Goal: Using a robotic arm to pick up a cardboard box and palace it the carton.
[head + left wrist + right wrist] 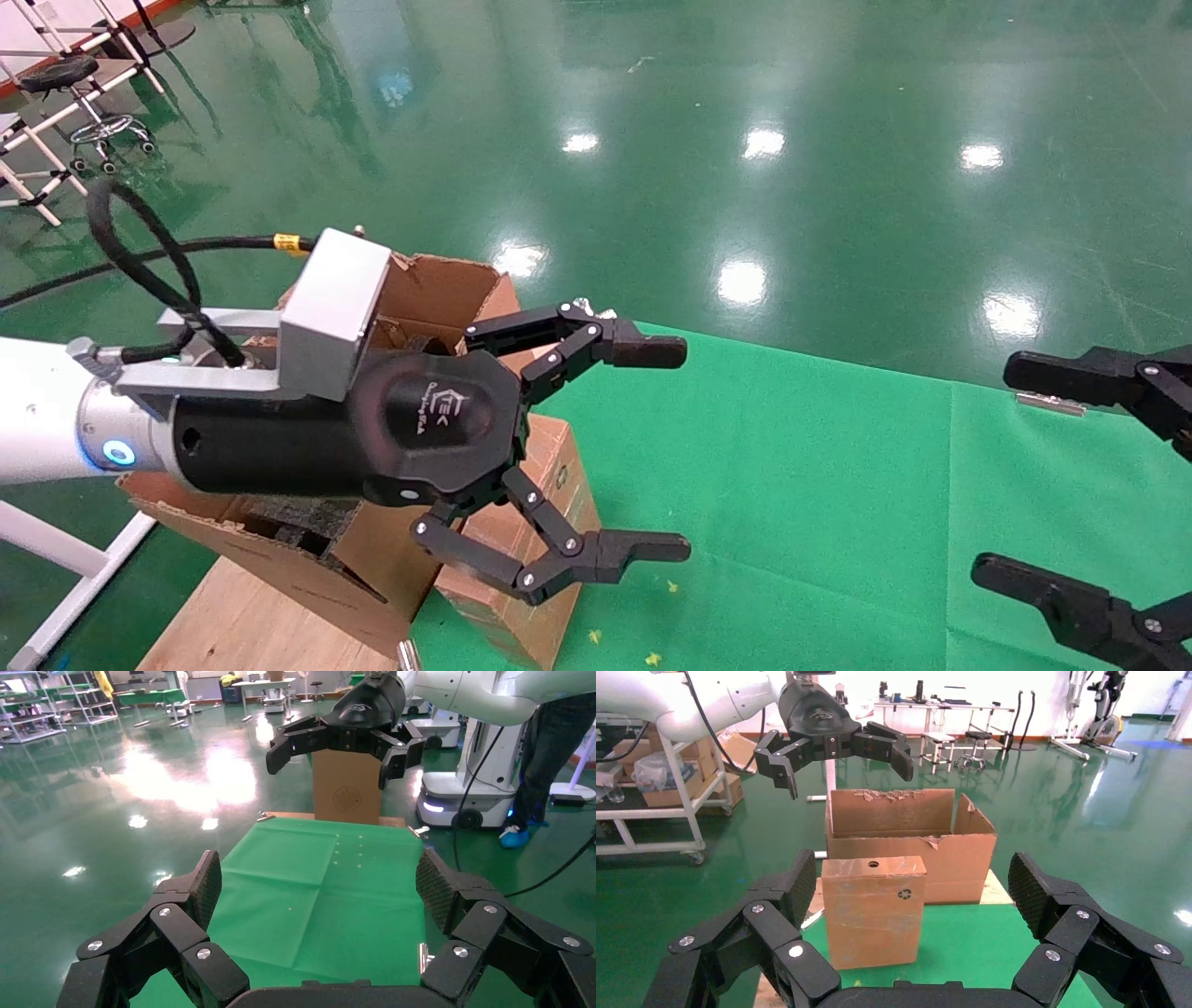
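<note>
1. Locate the left end effector (pixel 652 447). It is poised over the cardboard box (pixel 559 447) with its jointed fingers spread wide and nothing between them. The span looks broad enough to straddle the box before closing.

2. Locate the cardboard box. It stands upright on the desk (pixel 251 615), at the edge of the green mat (pixel 792 485) and just beside the carton (pixel 438 289). In the right wrist view, the face of the box with the printed mark is turned towards that camera, and the carton stands directly behind it.

3. Note the carton. Its flaps stand upright, so the mouth is open for loading from above. Because the box sits so near, expect only a short transfer: a lift high enough to clear the near wall and flaps, then a move across.

4. Note the right end effector (pixel 1034 475). It is parked over the mat, well apart from the box, with its fingers also wide and empty. This keeps it out of the working arm's way.

5. The step in hand appears to be the approach. The grasp is not yet made.
</note>
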